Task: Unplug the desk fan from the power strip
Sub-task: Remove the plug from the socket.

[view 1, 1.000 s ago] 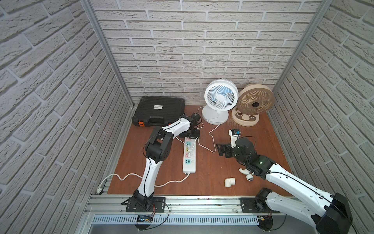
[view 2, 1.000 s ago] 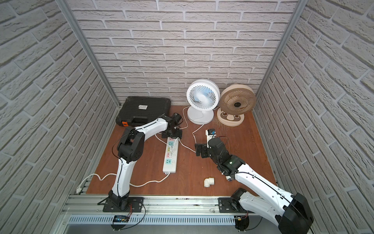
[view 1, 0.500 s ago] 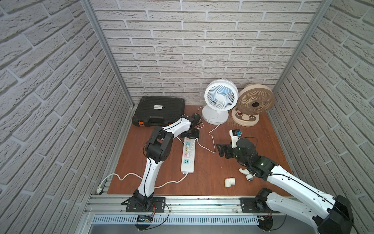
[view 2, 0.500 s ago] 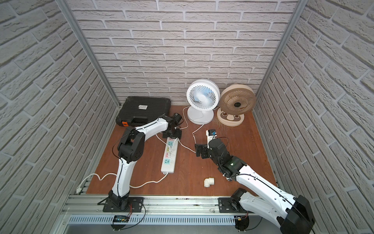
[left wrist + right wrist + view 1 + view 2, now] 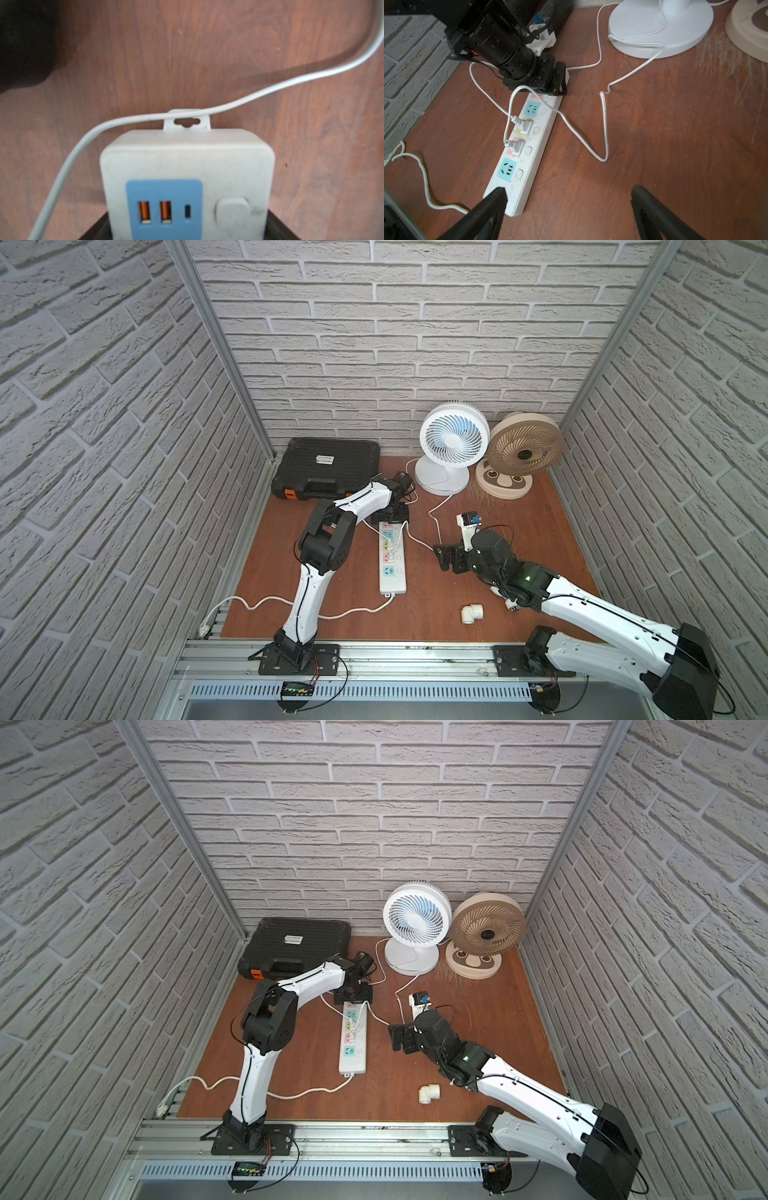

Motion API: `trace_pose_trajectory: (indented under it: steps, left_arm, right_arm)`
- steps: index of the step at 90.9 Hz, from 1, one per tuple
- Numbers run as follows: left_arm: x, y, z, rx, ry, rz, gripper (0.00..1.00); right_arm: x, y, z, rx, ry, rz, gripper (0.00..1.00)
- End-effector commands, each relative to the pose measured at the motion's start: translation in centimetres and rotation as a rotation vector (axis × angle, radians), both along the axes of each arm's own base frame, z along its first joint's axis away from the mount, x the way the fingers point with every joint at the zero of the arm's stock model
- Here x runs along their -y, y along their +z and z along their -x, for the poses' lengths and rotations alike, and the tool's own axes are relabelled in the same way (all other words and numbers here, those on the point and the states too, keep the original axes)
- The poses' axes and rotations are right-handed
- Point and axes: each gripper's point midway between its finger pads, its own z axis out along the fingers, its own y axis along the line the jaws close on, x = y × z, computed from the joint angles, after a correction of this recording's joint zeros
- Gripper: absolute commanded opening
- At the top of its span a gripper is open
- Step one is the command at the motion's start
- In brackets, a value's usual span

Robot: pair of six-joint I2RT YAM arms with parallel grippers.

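The white power strip (image 5: 392,568) (image 5: 353,1048) lies lengthwise on the brown table. My left gripper (image 5: 390,516) (image 5: 544,83) is shut on its far end; the left wrist view shows that end, the power strip (image 5: 187,162), between the black jaws. Two white plugs (image 5: 526,126) (image 5: 517,146) sit in the yellow and pink sockets. The white desk fan (image 5: 451,445) stands at the back, its thin cord (image 5: 605,128) looping to the strip. My right gripper (image 5: 442,559) (image 5: 569,193) is open, low and empty, just right of the strip.
A beige fan (image 5: 521,452) stands beside the white one. A black tool case (image 5: 328,472) lies at the back left. A white pipe elbow (image 5: 473,613) rests near the front. The strip's thick cord (image 5: 266,601) trails off to the front left. Brick walls close three sides.
My right gripper has shifted slightly toward the strip and the table's front. The left gripper stays clamped on the strip's far end.
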Motion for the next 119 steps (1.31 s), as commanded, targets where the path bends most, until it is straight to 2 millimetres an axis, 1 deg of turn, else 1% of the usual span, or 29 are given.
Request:
trace_pose_trajectory:
  steps: [1,21,30,37,49,63,78,91,96,104,119]
  left_arm:
    - [-0.7,-0.4,0.8,-0.024,0.139,0.004,0.00]
    - [-1.1,-0.2,0.6,-0.039,0.198,-0.025,0.00]
    - [-2.0,-0.3,1.2,-0.087,0.212,-0.089,0.00]
    - [-2.2,-0.8,1.5,-0.112,0.217,-0.103,0.00]
    - [-1.8,-2.1,1.7,-0.123,0.223,-0.057,0.00]
    - [-2.2,-3.4,2.2,-0.149,0.242,-0.037,0.00]
    - [-1.8,-4.4,2.3,-0.157,0.226,-0.011,0.00]
    - [-1.9,-5.3,2.5,-0.170,0.216,-0.019,0.00]
    - [-1.9,-5.7,2.6,-0.175,0.214,-0.023,0.00]
    - [-1.9,-6.1,2.7,-0.183,0.212,-0.021,0.00]
    - [-1.9,-6.4,2.8,-0.188,0.209,-0.024,0.00]
  right_arm:
    - [-2.3,1.3,-0.1,0.027,0.028,-0.060,0.96]
    - [-5.8,-0.5,0.3,-0.023,0.081,-0.111,0.86]
    - [-7.1,-1.3,0.4,-0.036,0.110,-0.104,0.84]
    - [-8.1,-1.9,0.4,-0.044,0.132,-0.084,0.83]
    - [-9.5,-3.0,0.2,-0.062,0.155,-0.068,0.80]
    - [-11.1,-3.7,-0.3,-0.069,0.172,-0.084,0.71]
    - [-12.8,-5.0,-0.9,-0.095,0.189,-0.052,0.68]
    - [-13.7,-6.5,-1.2,-0.111,0.200,0.012,0.65]
    - [-13.8,-6.9,-1.4,-0.112,0.197,0.033,0.61]
    - [-13.9,-7.5,-1.7,-0.110,0.190,0.074,0.55]
    - [-13.6,-8.1,-2.5,-0.101,0.174,0.159,0.51]
